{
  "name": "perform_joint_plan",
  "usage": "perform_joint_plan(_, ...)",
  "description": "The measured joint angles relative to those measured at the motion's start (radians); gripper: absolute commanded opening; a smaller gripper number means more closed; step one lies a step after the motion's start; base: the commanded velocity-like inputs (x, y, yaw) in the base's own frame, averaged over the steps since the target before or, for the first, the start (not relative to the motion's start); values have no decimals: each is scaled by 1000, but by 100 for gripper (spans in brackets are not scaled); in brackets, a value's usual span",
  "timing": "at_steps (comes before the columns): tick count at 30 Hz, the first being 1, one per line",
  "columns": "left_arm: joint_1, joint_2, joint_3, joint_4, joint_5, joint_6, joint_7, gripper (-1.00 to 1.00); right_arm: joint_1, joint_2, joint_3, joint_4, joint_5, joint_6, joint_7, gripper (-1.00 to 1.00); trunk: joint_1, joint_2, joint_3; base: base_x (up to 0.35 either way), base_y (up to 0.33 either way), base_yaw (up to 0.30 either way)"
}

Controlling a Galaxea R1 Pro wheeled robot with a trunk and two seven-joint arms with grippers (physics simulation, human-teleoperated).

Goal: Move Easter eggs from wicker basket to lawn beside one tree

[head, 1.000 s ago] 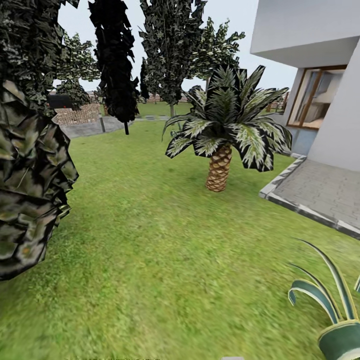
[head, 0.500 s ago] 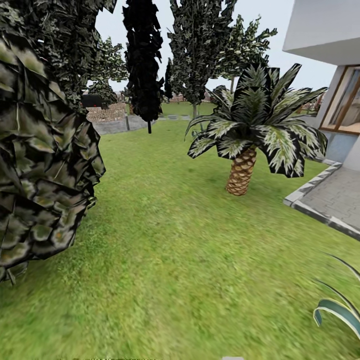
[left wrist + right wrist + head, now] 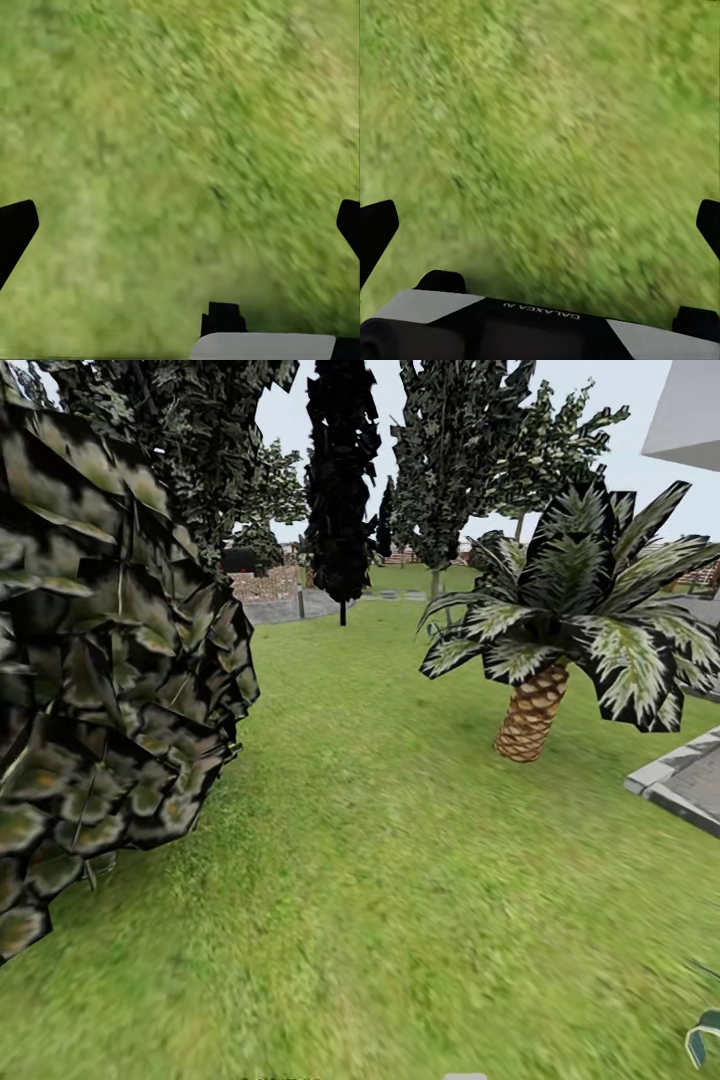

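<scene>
Transit step: both grippers, left and right, fingers wide apart and empty over mottled green lawn; next, locate brown wicker basket, unseen here.

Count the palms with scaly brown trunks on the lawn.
1. The palm stands on the lawn at the head view's right, near the paving. Others may be hidden behind the big foliage at left.
</scene>
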Motion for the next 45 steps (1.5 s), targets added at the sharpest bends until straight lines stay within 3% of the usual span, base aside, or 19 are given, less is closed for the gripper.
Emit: perform_joint_plan(45, -1, 0, 0, 5, -1, -1, 0, 100, 0, 1, 0, 14, 4, 0, 0, 100, 0, 0, 0, 0, 0, 289)
